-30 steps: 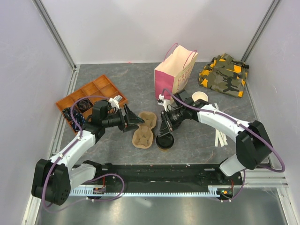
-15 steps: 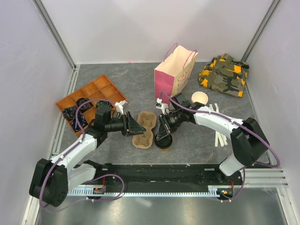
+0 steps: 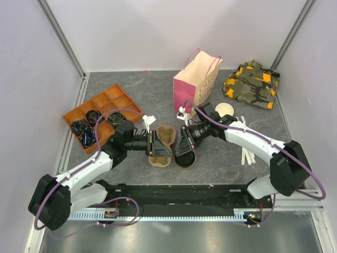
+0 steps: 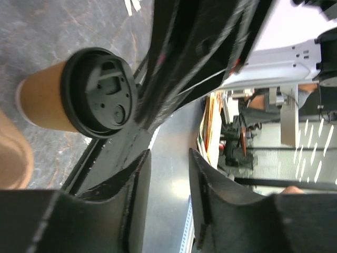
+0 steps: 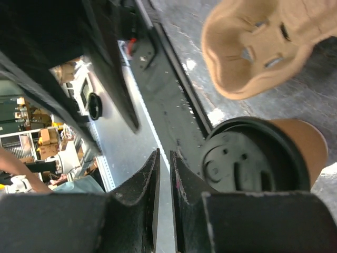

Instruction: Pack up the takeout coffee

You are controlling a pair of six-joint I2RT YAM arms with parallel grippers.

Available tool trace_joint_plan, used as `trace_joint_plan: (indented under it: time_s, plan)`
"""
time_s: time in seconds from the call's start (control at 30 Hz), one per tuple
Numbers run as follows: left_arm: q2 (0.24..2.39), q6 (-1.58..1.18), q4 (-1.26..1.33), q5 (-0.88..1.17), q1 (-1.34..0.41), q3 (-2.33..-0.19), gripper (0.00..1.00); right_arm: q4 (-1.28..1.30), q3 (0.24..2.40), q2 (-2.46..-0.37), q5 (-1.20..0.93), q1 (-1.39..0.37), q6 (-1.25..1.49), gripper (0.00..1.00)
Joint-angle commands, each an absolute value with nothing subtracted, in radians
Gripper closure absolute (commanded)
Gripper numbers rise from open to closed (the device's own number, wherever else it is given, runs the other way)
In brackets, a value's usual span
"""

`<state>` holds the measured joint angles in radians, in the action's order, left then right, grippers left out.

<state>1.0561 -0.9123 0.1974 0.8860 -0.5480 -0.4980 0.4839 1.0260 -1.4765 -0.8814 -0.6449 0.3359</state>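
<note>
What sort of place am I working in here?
Probably a lab test cell staged for takeout packing: plain white walls enclose the table, which holds a takeout coffee, pulp cup carrier and paper bag.

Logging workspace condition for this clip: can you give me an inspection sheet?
Surface: grey table.
Job's things: coffee, lidded, upright beside carrier.
Clutter: tray, bag, camo cloth, lidless cup, white strips.
End effectors: left end effector open, empty; right end effector almost shut, empty.
Cables: purple cables looped along both arms.
Surroundings: white walls.
</note>
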Motion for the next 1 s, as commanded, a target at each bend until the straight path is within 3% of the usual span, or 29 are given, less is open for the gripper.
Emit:
trace_joint_plan:
  time_s: [0.0,0.3,0.57,0.97]
  plan:
    - [1.100,-0.933,0.261,0.841,-0.620,-0.552,0.65,0.531,0.988,-1.401,-0.945,-0.586,0.336,0.80]
    - [1.333,-1.006,0.357,0.828,-0.692,-0.647,0.86,0.566,0.887,-1.351,-0.957,-0.492,0.319,0.83]
    - [1.448,-0.994,0.295,0.802,-0.721,-0.700,0.98,0.563,0.888,-1.374,-0.966,-0.485,0.316,0.83]
    - [1.519,-0.881,0.107,0.684,-0.752,-0.729,0.98,0.561,0.879,-1.364,-0.957,-0.474,0.318,0.83]
